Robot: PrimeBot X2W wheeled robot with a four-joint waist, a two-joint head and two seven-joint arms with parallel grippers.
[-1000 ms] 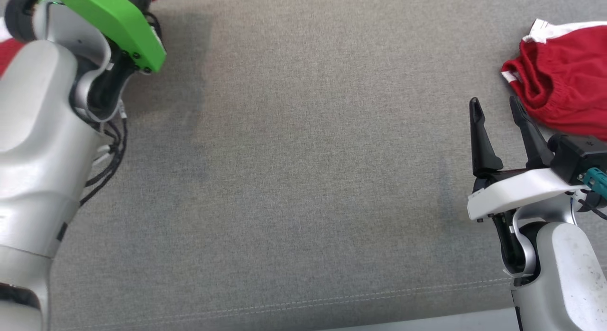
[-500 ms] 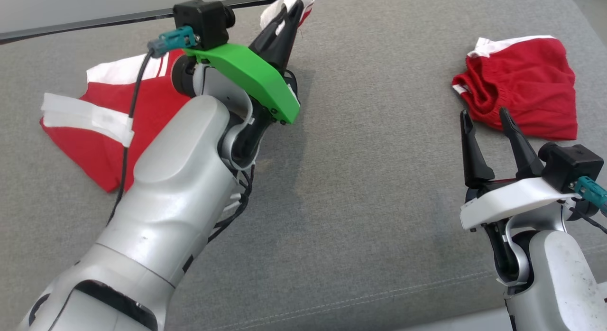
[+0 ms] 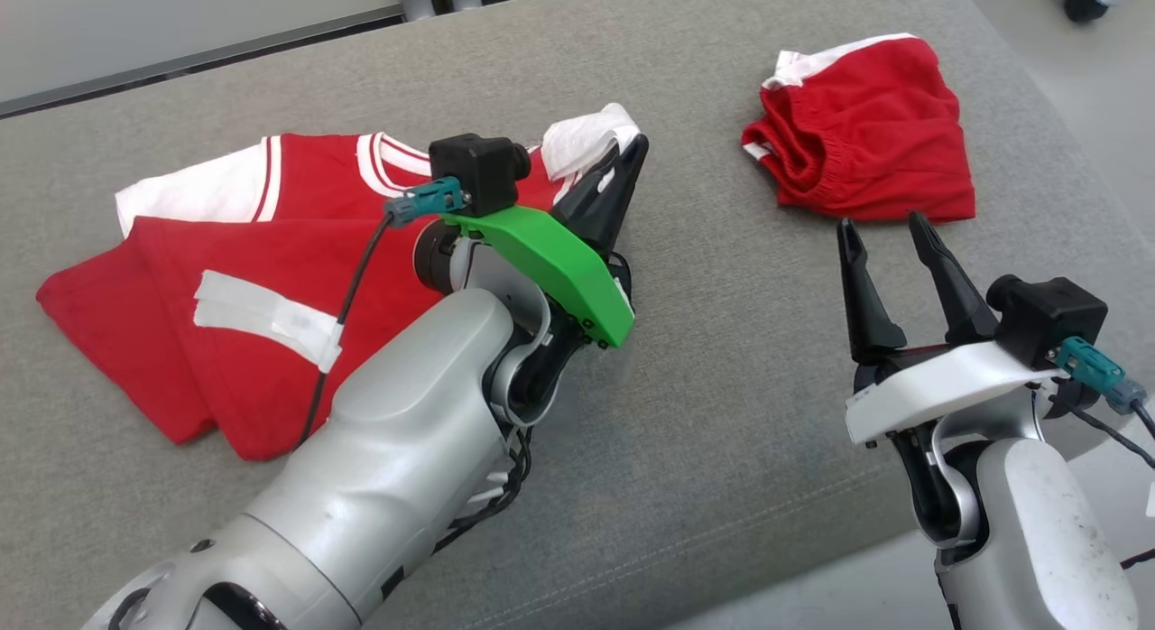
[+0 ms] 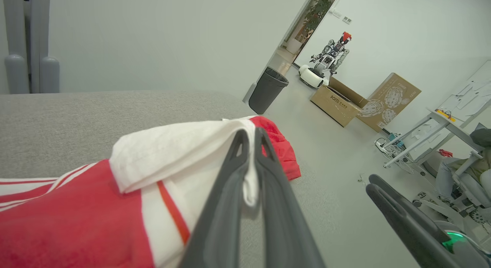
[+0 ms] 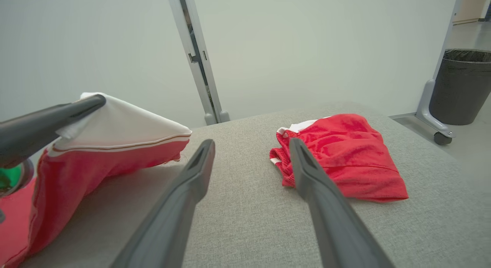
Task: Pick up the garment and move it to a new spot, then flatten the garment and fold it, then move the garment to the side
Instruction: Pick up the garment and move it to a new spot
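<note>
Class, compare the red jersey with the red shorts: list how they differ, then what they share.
The jersey lies spread out, one white sleeve pinched and lifted by the left gripper; the shorts lie bunched, untouched. The jersey covers more of the cushion than the shorts. Both are red with white trim, on the grey cushion.

Crumpled red shorts with white trim (image 3: 866, 129) lie on the grey woven fabric cushion (image 3: 722, 413), near its far right corner. Beyond it on the pale floor stand a dark ribbed waste bin (image 4: 267, 89), a brown printed cardboard box (image 4: 387, 101) and a small white wheeled robot (image 4: 326, 64)
</note>
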